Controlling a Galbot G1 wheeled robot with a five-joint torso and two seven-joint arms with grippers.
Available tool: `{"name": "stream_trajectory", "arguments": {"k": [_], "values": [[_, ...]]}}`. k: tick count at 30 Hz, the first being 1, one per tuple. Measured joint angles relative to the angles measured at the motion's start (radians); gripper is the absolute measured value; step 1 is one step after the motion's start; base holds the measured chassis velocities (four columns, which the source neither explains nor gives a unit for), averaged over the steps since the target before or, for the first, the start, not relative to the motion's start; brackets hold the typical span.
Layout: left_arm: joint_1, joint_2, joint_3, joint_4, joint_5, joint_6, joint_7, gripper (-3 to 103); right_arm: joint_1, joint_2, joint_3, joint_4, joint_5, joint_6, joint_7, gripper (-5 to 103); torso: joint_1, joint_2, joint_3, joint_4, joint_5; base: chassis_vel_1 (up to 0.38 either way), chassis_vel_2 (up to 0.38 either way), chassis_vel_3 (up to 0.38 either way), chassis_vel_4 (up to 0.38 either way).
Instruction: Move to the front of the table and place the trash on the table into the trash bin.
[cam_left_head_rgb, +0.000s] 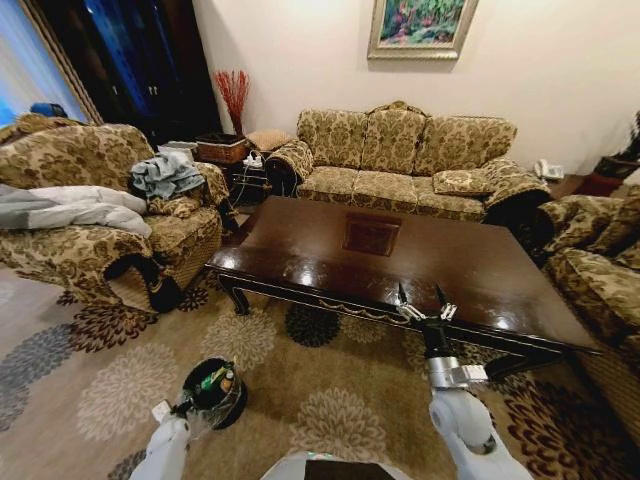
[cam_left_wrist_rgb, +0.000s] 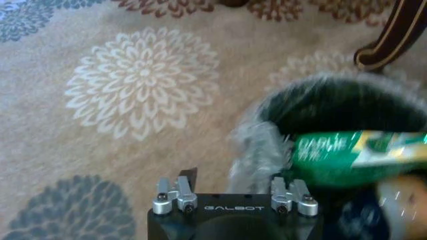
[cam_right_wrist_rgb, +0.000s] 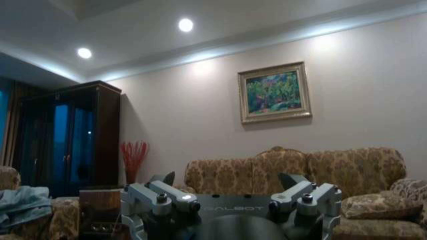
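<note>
The dark glossy table (cam_left_head_rgb: 300, 250) stands in front of me. My right gripper (cam_left_head_rgb: 421, 300) is raised over its front edge, fingers pointing up; in the right wrist view it (cam_right_wrist_rgb: 227, 179) is open with nothing between the fingers. The black trash bin (cam_left_head_rgb: 216, 392) with its clear bag sits on the carpet at lower left. Trash lies inside it: a green toothpaste packet (cam_left_wrist_rgb: 347, 155) and a white-capped item (cam_left_head_rgb: 228, 379). My left gripper (cam_left_wrist_rgb: 233, 176) hovers at the bin's rim (cam_left_wrist_rgb: 267, 107), open and empty; in the head view it (cam_left_head_rgb: 185, 406) is beside the bin.
A sofa (cam_left_head_rgb: 400, 160) stands behind the table. There is an armchair (cam_left_head_rgb: 90, 220) with clothes at left and another armchair (cam_left_head_rgb: 600, 270) at right. A woven basket (cam_left_head_rgb: 222, 148) sits on a side table at the back. Flowered carpet (cam_left_head_rgb: 330, 400) lies between me and the table.
</note>
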Motion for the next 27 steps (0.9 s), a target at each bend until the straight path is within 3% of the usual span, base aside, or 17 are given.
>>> {"name": "stream_trajectory", "arguments": {"k": [3,4,6,8,9,10,13,15,18,20,24,27], "values": [[0.094,-0.006,-0.018,-0.120,0.003,0.056,-0.015,75,0.014,0.000,0.000,-0.006,0.009,-0.001,0.000,100,0.000,0.001,0.000,0.0001,-0.0002,0.000,0.000,0.000,0.000],[0.094,-0.006,-0.018,-0.120,0.003,0.056,-0.015,75,0.014,0.000,0.000,-0.006,0.009,-0.001,0.000,100,0.000,0.001,0.000,0.0001,-0.0002,0.000,0.000,0.000,0.000],[0.224,-0.027,-0.052,-0.345,0.010,0.123,-0.039,85,0.034,0.010,-0.001,-0.021,0.018,-0.001,-0.006,100,0.000,0.002,0.001,0.0006,0.0012,0.000,0.000,0.000,0.000],[0.247,-0.033,-0.059,-0.385,0.020,0.128,-0.043,85,0.039,0.013,-0.003,-0.026,0.019,0.000,-0.007,100,0.000,0.002,0.001,0.0004,0.0011,0.000,0.000,0.000,0.000],[0.304,-0.048,-0.077,-0.484,0.037,0.152,-0.058,96,0.050,0.019,-0.008,-0.034,0.021,0.000,-0.009,100,0.001,0.003,0.001,0.0005,0.0000,0.000,0.000,0.000,0.000],[0.339,-0.057,-0.092,-0.551,0.043,0.180,-0.070,98,0.057,0.023,-0.011,-0.039,0.024,0.001,-0.012,100,0.001,0.003,0.002,0.0006,0.0004,0.000,0.000,0.000,0.000],[0.369,-0.065,-0.107,-0.611,0.048,0.204,-0.078,100,0.062,0.026,-0.013,-0.043,0.026,0.001,-0.016,100,0.001,0.003,0.002,0.0004,0.0008,0.000,0.000,0.000,0.000],[0.436,-0.076,-0.135,-0.719,0.053,0.253,-0.084,100,0.071,0.028,-0.014,-0.048,0.032,0.002,-0.022,100,0.001,0.004,0.002,0.0003,0.0003,0.000,0.000,0.000,0.000],[0.476,-0.082,-0.153,-0.777,0.053,0.268,-0.084,100,0.074,0.028,-0.014,-0.048,0.038,0.002,-0.026,100,0.001,0.004,0.002,0.0003,0.0004,0.000,0.000,0.000,0.000],[0.496,-0.088,-0.164,-0.811,0.054,0.270,-0.084,100,0.076,0.028,-0.012,-0.048,0.040,0.002,-0.027,100,0.001,0.004,0.002,0.0003,0.0003,0.000,0.000,0.000,0.000],[0.570,-0.128,-0.199,-0.995,0.065,0.264,-0.084,100,0.060,0.027,-0.003,-0.037,0.034,-0.021,-0.041,100,0.002,0.005,0.003,0.0003,0.0011,0.000,0.000,0.000,0.000],[0.566,-0.136,-0.197,-1.008,0.067,0.268,-0.083,100,0.053,0.027,-0.003,-0.036,0.027,-0.024,-0.042,100,0.002,0.005,0.003,0.0003,0.0008,0.000,0.000,0.000,0.000]]}}
